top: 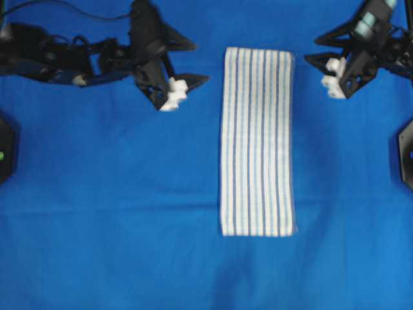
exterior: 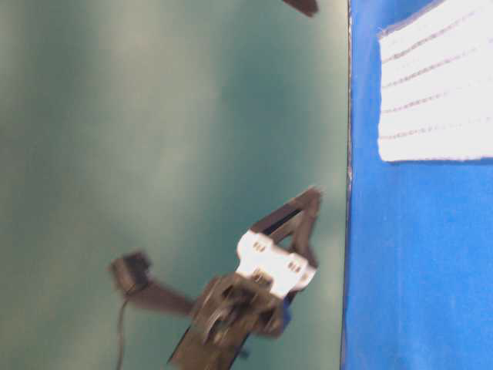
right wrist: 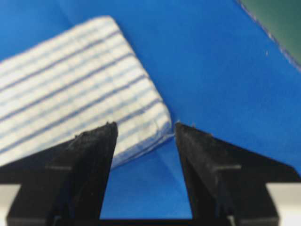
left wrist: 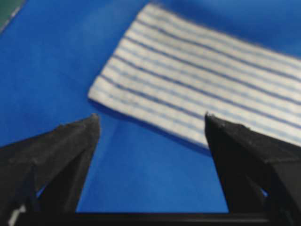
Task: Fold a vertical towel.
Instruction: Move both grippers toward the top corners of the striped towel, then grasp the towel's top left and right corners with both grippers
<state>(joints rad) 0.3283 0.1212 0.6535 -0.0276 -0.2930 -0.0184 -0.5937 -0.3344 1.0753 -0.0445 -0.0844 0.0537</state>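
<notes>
Currently the white woven blue-striped towel (top: 258,142) lies flat, lengthwise on the plain blue cloth (top: 110,213). Left gripper (left wrist: 151,123) and right gripper (right wrist: 145,126) flank its far end, jaws apart, empty. Risk: pinching the blue cloth too.

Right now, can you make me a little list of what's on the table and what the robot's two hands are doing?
towel: white with blue stripes, lying flat and long, not folded over yet
under it: big blue cloth covering the table
left gripper: jaws open, empty, beside the towel's far left corner, not touching
right gripper: jaws open, empty, close to the towel's far right corner, not touching
task progress: fold not started
</notes>
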